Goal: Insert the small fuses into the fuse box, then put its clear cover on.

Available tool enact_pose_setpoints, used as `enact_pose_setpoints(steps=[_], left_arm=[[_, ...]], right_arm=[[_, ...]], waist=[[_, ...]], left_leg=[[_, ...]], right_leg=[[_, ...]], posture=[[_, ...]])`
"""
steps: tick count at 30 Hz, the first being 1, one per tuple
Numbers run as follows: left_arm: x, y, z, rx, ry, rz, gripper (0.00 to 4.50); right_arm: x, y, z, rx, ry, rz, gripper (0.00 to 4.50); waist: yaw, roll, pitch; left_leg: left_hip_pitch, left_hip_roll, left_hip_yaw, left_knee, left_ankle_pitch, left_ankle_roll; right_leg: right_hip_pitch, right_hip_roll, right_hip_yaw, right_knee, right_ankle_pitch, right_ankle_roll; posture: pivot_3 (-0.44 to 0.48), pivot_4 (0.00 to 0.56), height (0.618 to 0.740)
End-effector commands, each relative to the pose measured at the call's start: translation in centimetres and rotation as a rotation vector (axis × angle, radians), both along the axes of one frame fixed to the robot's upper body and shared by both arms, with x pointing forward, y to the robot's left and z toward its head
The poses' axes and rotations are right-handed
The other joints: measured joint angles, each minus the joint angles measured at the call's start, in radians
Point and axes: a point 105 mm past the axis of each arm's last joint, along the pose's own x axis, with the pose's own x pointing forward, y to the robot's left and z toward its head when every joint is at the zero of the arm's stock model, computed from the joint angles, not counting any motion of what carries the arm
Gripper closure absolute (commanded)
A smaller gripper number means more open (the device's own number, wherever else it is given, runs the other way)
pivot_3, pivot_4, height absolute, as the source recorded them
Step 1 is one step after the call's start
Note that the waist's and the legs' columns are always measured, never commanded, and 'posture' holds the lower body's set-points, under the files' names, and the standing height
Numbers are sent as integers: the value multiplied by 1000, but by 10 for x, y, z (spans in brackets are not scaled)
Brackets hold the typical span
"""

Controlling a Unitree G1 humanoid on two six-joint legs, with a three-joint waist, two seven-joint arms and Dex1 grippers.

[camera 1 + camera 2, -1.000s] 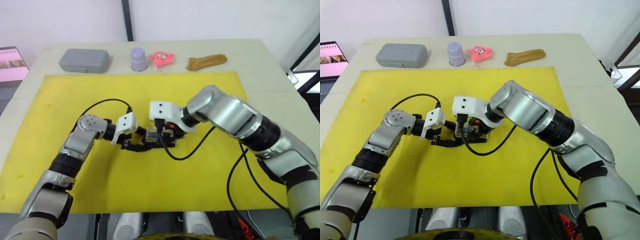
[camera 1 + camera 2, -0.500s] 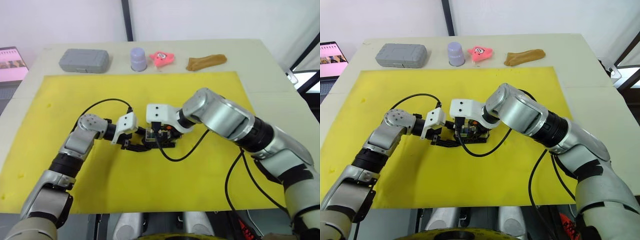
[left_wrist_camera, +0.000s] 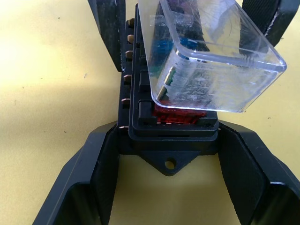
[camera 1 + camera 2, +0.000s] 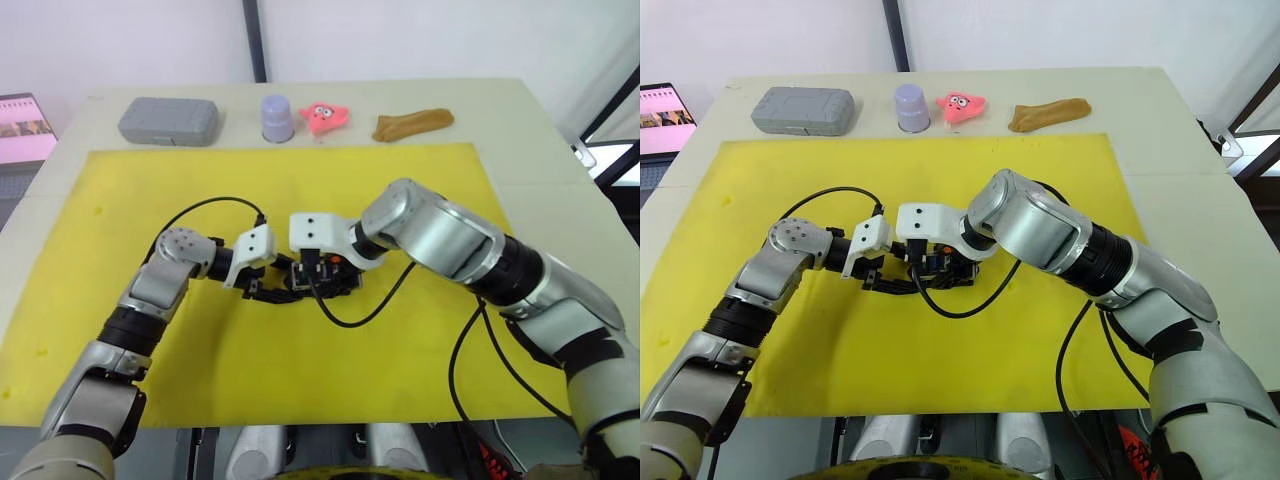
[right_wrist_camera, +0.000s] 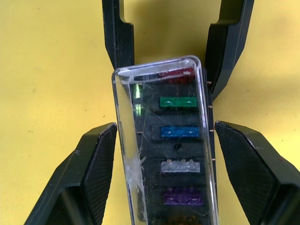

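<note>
- Fuse box point(image 3: 171, 140) lies near the middle of the yellow mat point(image 4: 400, 200), black, with its slots facing up.
- Left claw point(image 3: 171, 178) is clamped on one end of the fuse box, a black finger pressed against each side of the block.
- Small fuses point(image 5: 178, 132) sit in the fuse box slots; through the plastic, a row reads red, green, blue, clear-grey, purple.
- Clear cover point(image 5: 164, 140) rests over the fuse box, tilted, with one end raised above the red fuse at the end the left claw holds.
- Right claw point(image 5: 164, 154) straddles the clear cover from the opposite end of the fuse box; its fingers stand spread, with a strip of mat visible between each finger and the cover, so it is released.
- Beyond the far edge of the mat, away from the fuse box, a row sits on the tabletop point(image 4: 520, 110): grey case point(image 4: 168, 121), lilac cup point(image 4: 277, 118), pink star toy point(image 4: 324, 117), brown cloth point(image 4: 412, 124).
- Laptop point(image 4: 665, 118) sits past the tabletop's left edge, beyond the grey case from the fuse box.
</note>
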Motion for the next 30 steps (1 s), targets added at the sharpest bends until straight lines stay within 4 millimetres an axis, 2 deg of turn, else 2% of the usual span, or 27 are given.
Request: enact_pose_setpoints(steps=[1, 7, 15, 21, 28, 30], left_arm=[[-3, -2, -1, -2, -1, -4, 1952], [-2, -4, 0, -3, 0, -6, 1952], [-2, -4, 0, -5, 0, -7, 1952], [-1, -6, 0, -5, -3, -9, 1952], [-2, -5, 0, 0, -6, -10, 1952], [-2, -5, 0, 1, -6, -10, 1952]], right_arm=[[8, 3, 29, 53, -92, 15, 969], [5, -7, 37, 48, -114, 39, 969], [0, -24, 29, 32, -89, 30, 969], [5, -26, 22, 48, -45, -11, 969], [2, -23, 24, 79, 36, -50, 969], [2, -23, 23, 86, 61, -66, 1486]], waist=[[0, 0, 0], [1, 0, 0], [1, 0, 0], [2, 0, 0], [2, 0, 0], [2, 0, 0]], left_leg=[[0, 0, 0, 0, 0, 0], [0, 0, 0, 0, 0, 0], [0, 0, 0, 0, 0, 0], [0, 0, 0, 0, 0, 0], [0, 0, 0, 0, 0, 0], [0, 0, 0, 0, 0, 0]], right_leg=[[0, 0, 0, 0, 0, 0], [0, 0, 0, 0, 0, 0], [0, 0, 0, 0, 0, 0], [0, 0, 0, 0, 0, 0], [0, 0, 0, 0, 0, 0], [0, 0, 0, 0, 0, 0]], posture=[[0, 150, 731], [0, 150, 731], [0, 150, 731], [0, 150, 731], [0, 150, 731], [0, 150, 731]])
